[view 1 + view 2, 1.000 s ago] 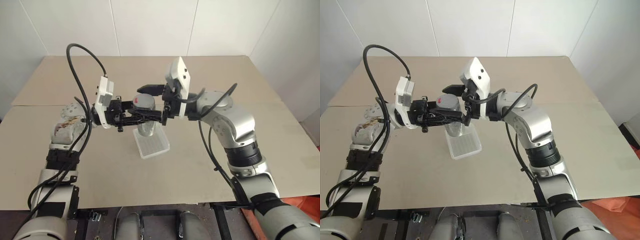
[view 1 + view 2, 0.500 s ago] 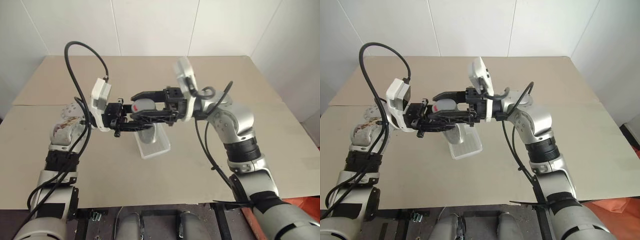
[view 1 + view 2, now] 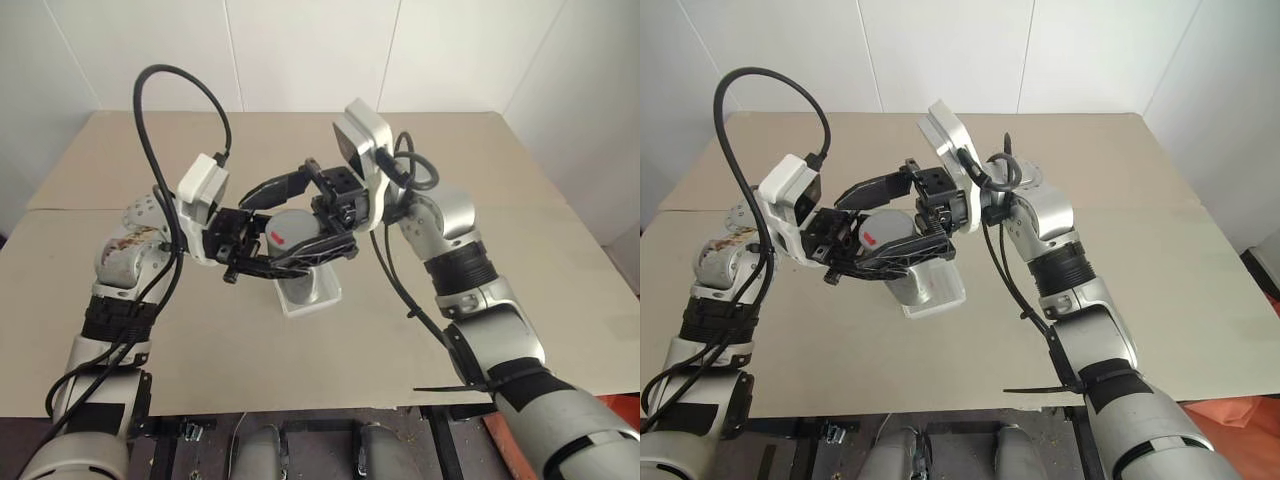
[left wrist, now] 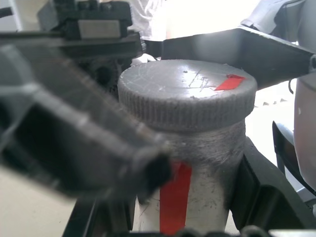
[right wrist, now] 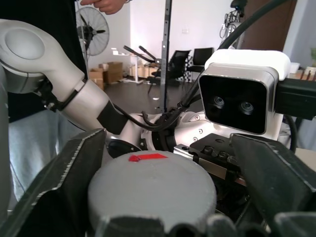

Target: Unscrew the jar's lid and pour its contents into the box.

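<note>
Left wrist view: the left gripper (image 3: 300, 262) is clenched on the body of the jar (image 4: 195, 195), held in the air above the box (image 3: 305, 293), while the right gripper (image 3: 300, 215) stands released, its black fingers (image 5: 69, 177) spread either side of the lid (image 4: 187, 94) without pinching it. Unscrewing is judged unfinished: the knurled, scuffed grey cap, marked with a red sliver, sits on the translucent cylinder with its red stripe. Pouring into the shallow ribbed white plastic tray on the tan bench (image 3: 520, 290) remains.
</note>
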### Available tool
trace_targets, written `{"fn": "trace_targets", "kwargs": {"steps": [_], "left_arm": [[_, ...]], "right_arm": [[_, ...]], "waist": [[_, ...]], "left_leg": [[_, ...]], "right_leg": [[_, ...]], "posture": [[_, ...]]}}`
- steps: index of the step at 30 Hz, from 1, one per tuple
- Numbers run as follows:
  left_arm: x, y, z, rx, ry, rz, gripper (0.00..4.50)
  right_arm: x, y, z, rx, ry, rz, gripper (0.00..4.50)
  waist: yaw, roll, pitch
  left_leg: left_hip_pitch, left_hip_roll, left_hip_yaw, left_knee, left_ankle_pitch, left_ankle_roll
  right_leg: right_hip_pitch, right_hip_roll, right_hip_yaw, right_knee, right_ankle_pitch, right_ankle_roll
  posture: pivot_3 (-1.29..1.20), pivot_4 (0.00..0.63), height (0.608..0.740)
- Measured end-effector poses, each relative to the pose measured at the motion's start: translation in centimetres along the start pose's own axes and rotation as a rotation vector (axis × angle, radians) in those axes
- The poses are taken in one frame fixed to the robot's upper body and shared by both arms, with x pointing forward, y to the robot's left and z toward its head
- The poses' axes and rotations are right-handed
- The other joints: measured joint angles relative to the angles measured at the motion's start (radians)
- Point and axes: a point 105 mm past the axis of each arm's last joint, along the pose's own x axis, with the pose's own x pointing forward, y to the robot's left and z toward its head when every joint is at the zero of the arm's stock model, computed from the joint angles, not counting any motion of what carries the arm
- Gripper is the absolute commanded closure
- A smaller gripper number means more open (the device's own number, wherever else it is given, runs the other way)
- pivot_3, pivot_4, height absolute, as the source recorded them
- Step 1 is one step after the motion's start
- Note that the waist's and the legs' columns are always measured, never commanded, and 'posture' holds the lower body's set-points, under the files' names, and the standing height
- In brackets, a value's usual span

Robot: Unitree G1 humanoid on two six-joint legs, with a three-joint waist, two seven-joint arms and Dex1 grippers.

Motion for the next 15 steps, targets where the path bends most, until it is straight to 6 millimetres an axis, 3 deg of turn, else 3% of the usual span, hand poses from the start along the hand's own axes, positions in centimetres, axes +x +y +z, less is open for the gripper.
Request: {"fn": "trace_targets", "kwargs": {"steps": [5, 9, 15], "left_arm": [[-0.9, 0.9, -0.9, 0.007, 0.026, 0.096, 2.47], [-2.0, 1.4, -2.3, -0.019, 0.049, 0.18, 2.47], [-2.6, 2.1, -2.6, -0.009, 0.052, 0.249, 2.47]], "right_arm": [[-1.6, 0.6, -0.7, -0.029, 0.023, -0.164, 0.02], [-2.8, 1.0, -0.1, -0.073, 0.058, -0.318, 0.02], [-2.0, 1.1, 0.8, -0.134, 0.098, -0.445, 0.02]], "waist": [[-0.003, 0.0, 0.0], [-0.005, 0.0, 0.0], [-0.005, 0.0, 0.0]], "left_leg": [[0.0, 0.0, 0.0, 0.0, 0.0, 0.0], [0.0, 0.0, 0.0, 0.0, 0.0, -0.001], [0.0, 0.0, 0.0, 0.0, 0.0, -0.001]], "right_leg": [[0.0, 0.0, 0.0, 0.0, 0.0, 0.0], [-0.001, 0.0, 0.0, 0.0, 0.0, 0.0], [-0.001, 0.0, 0.0, 0.0, 0.0, 0.0]], "posture": [[0.0, 0.15, 0.74], [0.0, 0.15, 0.74], [0.0, 0.15, 0.74]]}}
